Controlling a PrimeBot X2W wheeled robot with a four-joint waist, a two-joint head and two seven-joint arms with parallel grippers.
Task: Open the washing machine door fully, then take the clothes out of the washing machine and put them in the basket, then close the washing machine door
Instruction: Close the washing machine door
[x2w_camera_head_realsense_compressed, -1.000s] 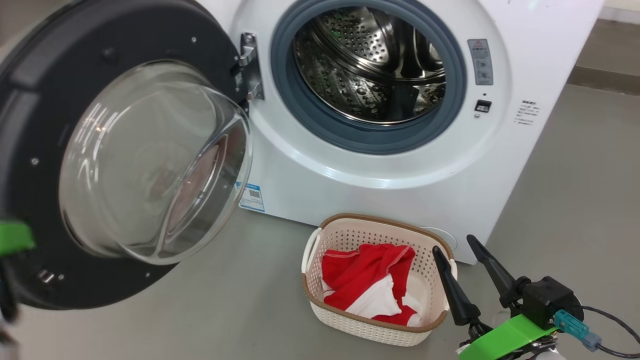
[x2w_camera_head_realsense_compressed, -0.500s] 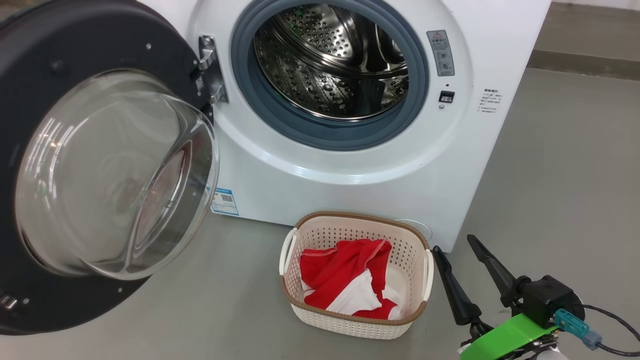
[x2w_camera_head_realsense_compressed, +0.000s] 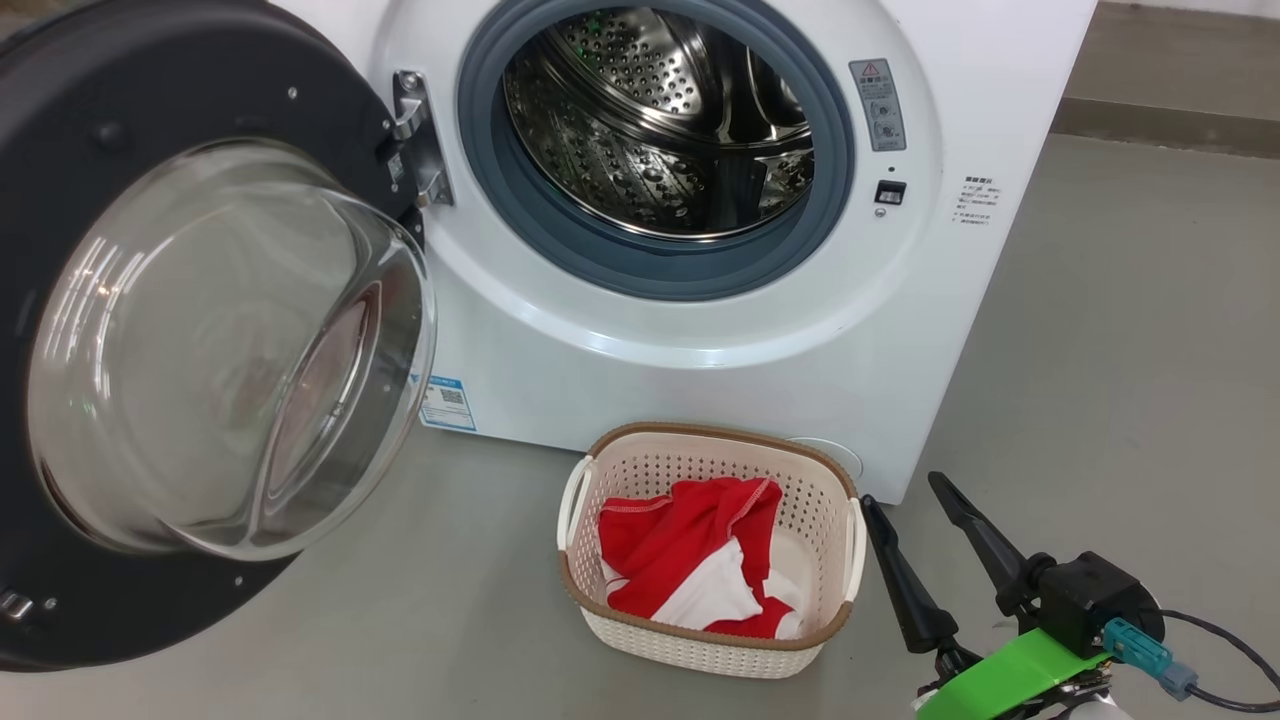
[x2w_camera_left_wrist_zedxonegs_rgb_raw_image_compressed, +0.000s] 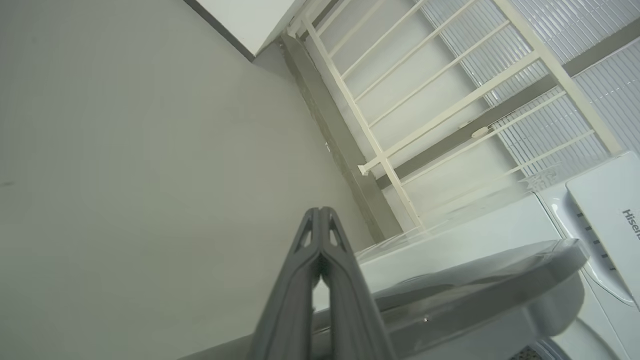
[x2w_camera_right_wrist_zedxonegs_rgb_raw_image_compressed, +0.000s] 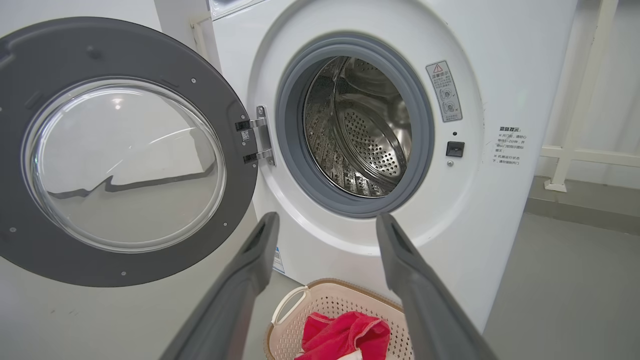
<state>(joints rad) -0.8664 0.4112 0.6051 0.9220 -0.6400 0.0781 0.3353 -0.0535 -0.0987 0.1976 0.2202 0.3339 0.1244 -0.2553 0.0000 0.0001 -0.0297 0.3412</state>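
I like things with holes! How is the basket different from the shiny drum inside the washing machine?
The basket is cream plastic; the drum is shiny metal. The basket holds red clothes; the drum looks empty. The basket sits on the floor, open upward; the drum opens sideways inside the washing machine. Both are dotted with little holes.

Large white box-shaped washing machine (x2w_camera_head_realsense_compressed: 700, 380): front panel is finished smooth and glossy. Perforated steel drum (x2w_camera_head_realsense_compressed: 660, 130): polished, mirror-bright metal. Grey door-opening ring (x2w_camera_head_realsense_compressed: 650, 272): matt, rubber-like. Round dark-rimmed door (x2w_camera_head_realsense_compressed: 60, 130): rim is seen as matt plastic, bowl window as clear glossy glass. Cream perforated basket (x2w_camera_head_realsense_compressed: 700, 655): matt plastic, brown rim moulded woven-look. Red-and-white clothes (x2w_camera_head_realsense_compressed: 680, 545): soft cloth, hems stitched. Grey floor (x2w_camera_head_realsense_compressed: 1150, 350): smooth, matt.
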